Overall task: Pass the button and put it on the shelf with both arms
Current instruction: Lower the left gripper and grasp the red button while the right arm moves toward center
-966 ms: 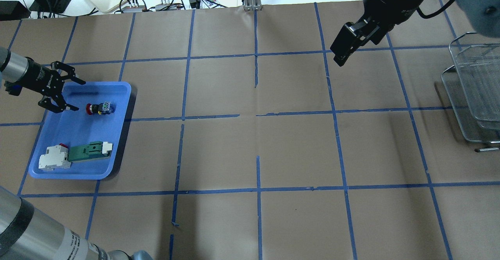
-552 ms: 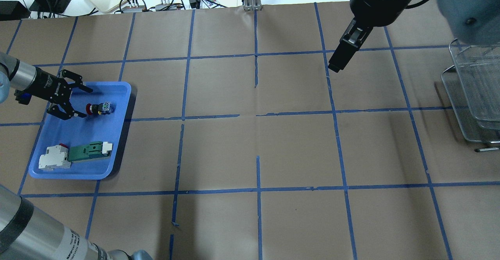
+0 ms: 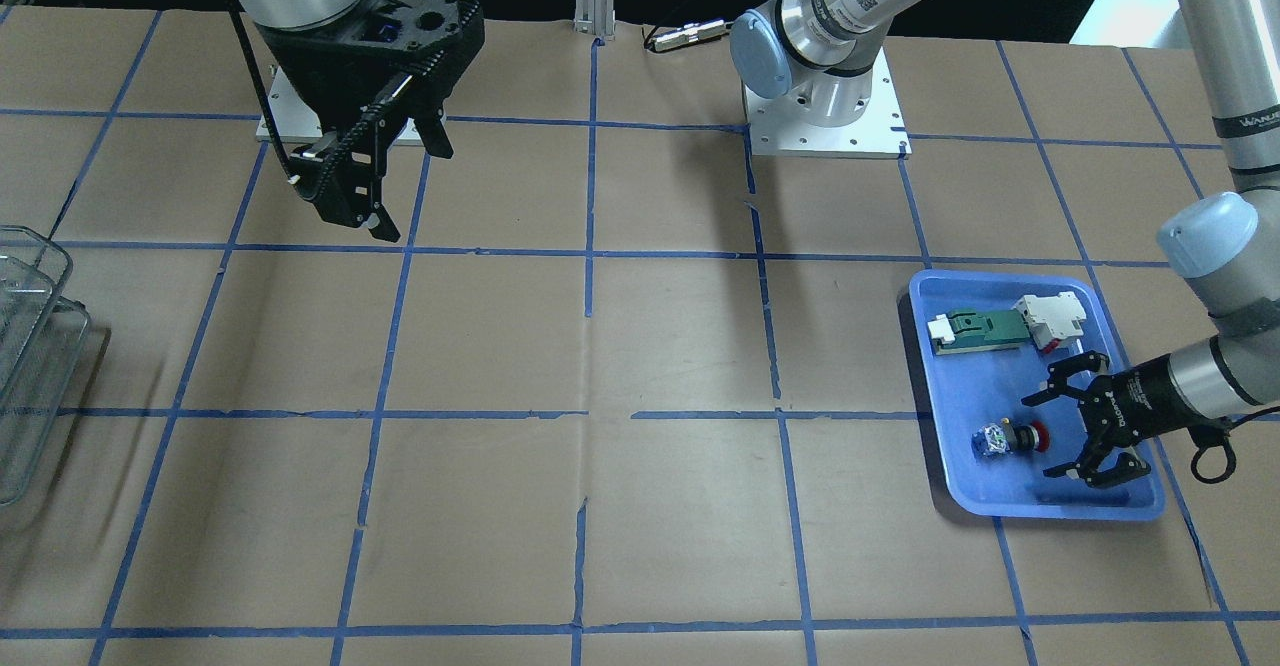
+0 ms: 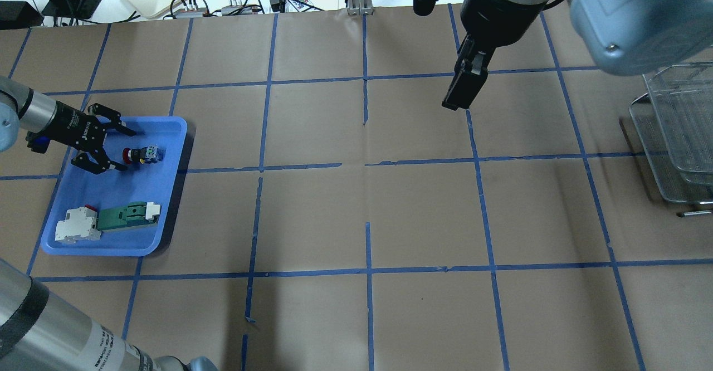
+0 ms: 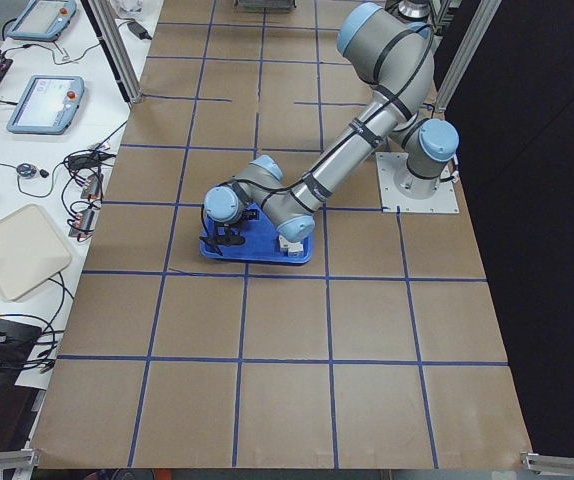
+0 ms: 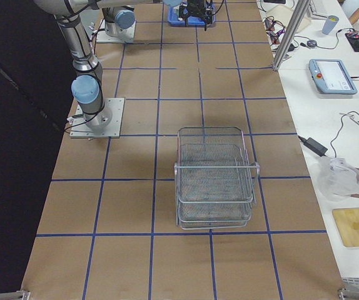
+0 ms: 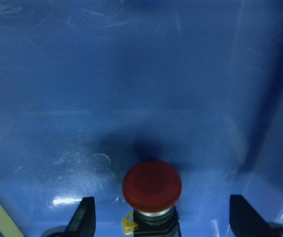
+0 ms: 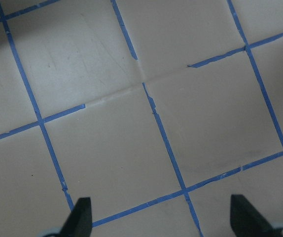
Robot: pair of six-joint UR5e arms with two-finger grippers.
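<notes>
The button [image 4: 143, 154] lies on its side in the blue tray [image 4: 167, 121], red head towards my left gripper. My left gripper [image 4: 126, 150] is open, low in the tray, its fingers on either side of the red head without touching it. The left wrist view shows the red head of the button [image 7: 152, 184] between the open fingertips [image 7: 85, 217]. My right gripper [image 4: 457, 99] is open and empty, held high above the far middle of the table; its wrist view shows only paper and tape. The shelf [image 4: 677, 131] stands at the table's right edge.
A green-and-white flat part [image 4: 125, 216] and a white block with a red bit [image 4: 78, 225] lie in the tray's near half. The table is brown paper with blue tape lines. Cables and a white tray lie beyond the far edge.
My left gripper has moved down to the button's red head. My right arm has swung left, from near the shelf towards the table's middle.
</notes>
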